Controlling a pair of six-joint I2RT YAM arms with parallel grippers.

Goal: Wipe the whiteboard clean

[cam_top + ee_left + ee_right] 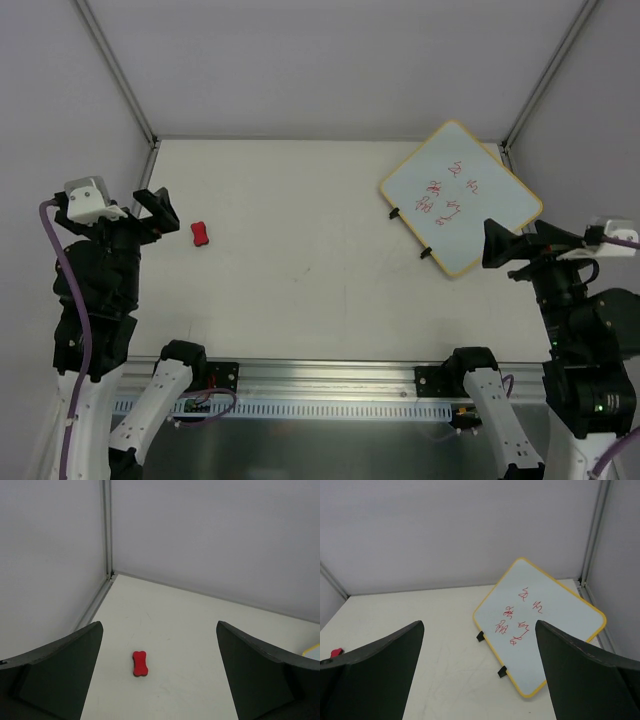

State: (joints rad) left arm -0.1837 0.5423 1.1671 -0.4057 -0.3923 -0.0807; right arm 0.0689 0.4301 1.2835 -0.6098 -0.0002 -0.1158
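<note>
The whiteboard (pixel 462 197) is propped up at a tilt at the back right of the table, turned like a diamond. It has a yellow frame, red scribbles in the middle and two black clips on its left edge. In the right wrist view the whiteboard (pixel 540 625) lies ahead of my open, empty right gripper (pixel 479 680). In the top view my right gripper (pixel 505 250) hovers at the board's near right edge. A small red block (pixel 199 234) lies at the left. My left gripper (pixel 150 218) is open and empty just left of it. In the left wrist view the block (pixel 140 663) shows between the spread fingers (pixel 65 670).
The table (pixel 300 290) is walled at the back and both sides, with metal posts in the corners. A rail (pixel 330 385) with the arm bases runs along the near edge. A corner of the whiteboard (pixel 312 651) shows at the right edge of the left wrist view.
</note>
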